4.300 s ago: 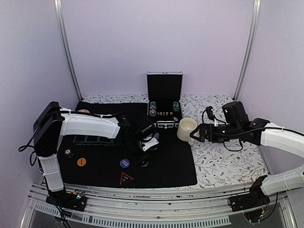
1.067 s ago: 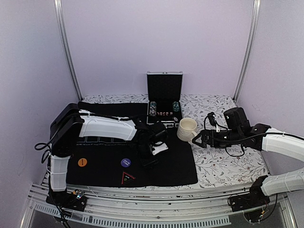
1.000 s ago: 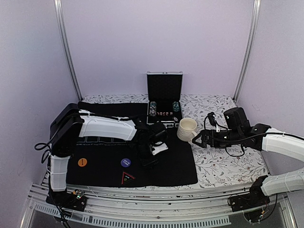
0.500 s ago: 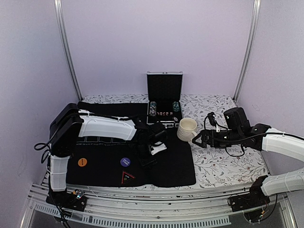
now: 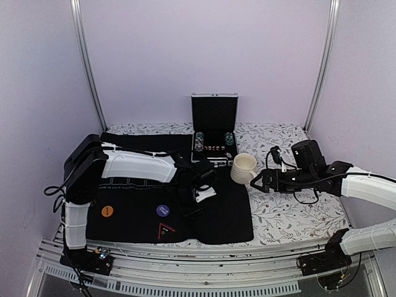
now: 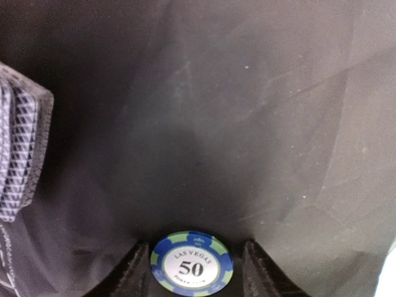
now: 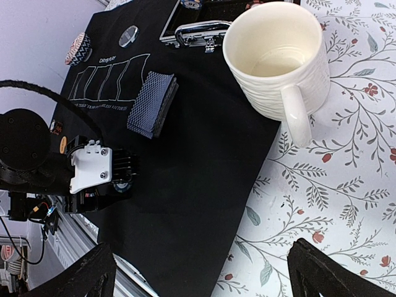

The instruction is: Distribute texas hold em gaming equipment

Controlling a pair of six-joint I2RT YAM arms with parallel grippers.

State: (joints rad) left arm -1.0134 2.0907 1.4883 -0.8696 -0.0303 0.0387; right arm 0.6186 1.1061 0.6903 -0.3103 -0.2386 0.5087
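A blue-and-green poker chip (image 6: 192, 263) marked 50 lies flat on the black mat (image 5: 124, 189), between the fingertips of my left gripper (image 5: 192, 209). The jaws stand close on either side of it. In the right wrist view the chip (image 7: 120, 185) peeks out under that gripper (image 7: 102, 179). A blue-grey card deck (image 6: 18, 142) lies just behind the gripper; it also shows in the right wrist view (image 7: 151, 102). An orange button (image 5: 107, 211) and a purple button (image 5: 163, 210) lie on the mat's near left. My right gripper (image 5: 258, 179) is open and empty, hovering beside the mug.
A cream mug (image 5: 243, 168) stands at the mat's right edge. An open black case (image 5: 214, 117) at the back holds chip rows (image 5: 198, 143). A red-and-green triangle marker (image 5: 164, 232) lies near the mat's front edge. A floral cloth (image 5: 291, 210) covers the table on the right.
The left gripper has shifted slightly left, and the mat's front right corner has slid left with it. The right arm has not moved over the last second.
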